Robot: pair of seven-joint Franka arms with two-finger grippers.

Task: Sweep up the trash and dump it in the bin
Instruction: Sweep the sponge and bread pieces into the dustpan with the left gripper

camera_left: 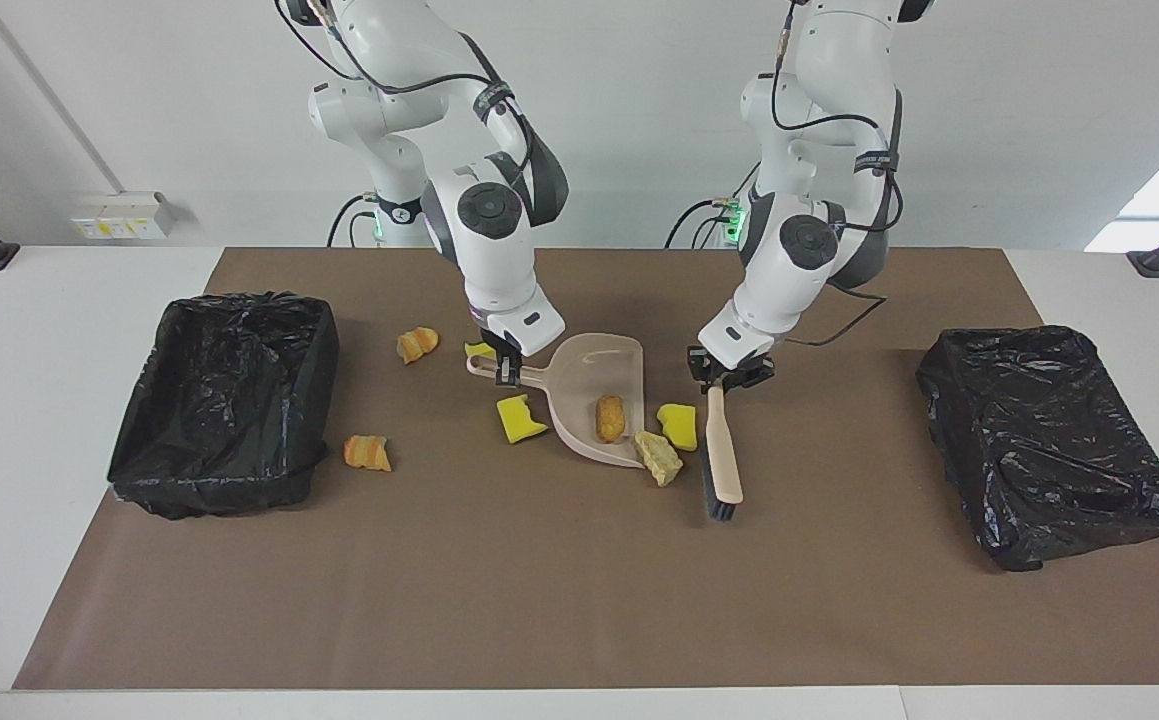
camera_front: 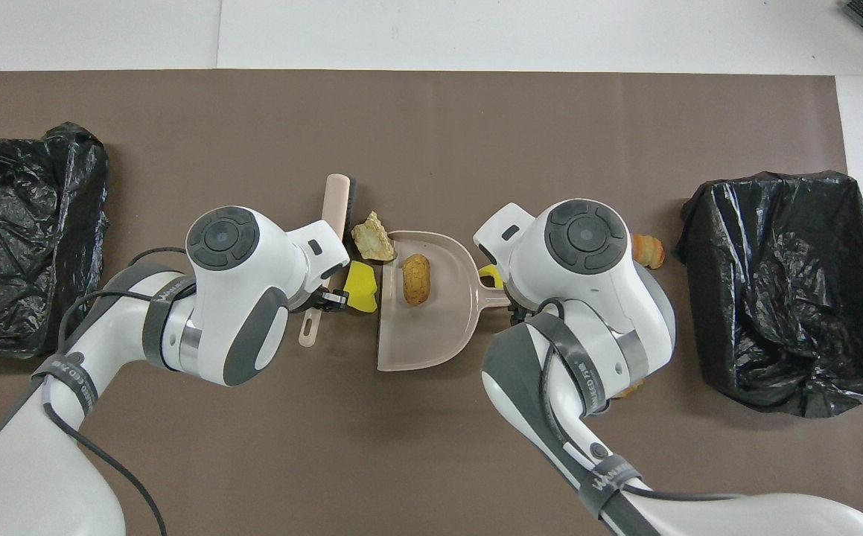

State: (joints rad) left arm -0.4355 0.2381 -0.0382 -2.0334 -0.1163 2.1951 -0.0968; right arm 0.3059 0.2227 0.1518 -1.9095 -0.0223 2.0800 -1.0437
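In the facing view, the right gripper (camera_left: 505,374) has its fingers clenched on the handle of the beige dustpan (camera_left: 599,402), which lies on the brown mat (camera_left: 579,580) over the counter. One bread piece (camera_left: 608,418) sits in the pan; a pale chunk (camera_left: 658,458) rests at its lip, with a yellow sponge piece (camera_left: 679,426) just beside. The left gripper (camera_left: 730,377) grasps the brush (camera_left: 721,455) by its handle, bristles beside that sponge piece. In the overhead view, the brush (camera_front: 338,206) lies toward the left arm's end from the dustpan (camera_front: 431,327), with the sponge piece (camera_front: 362,289) between them. Two black-lined bins (camera_front: 788,290) (camera_front: 21,238) stand at the mat's ends.
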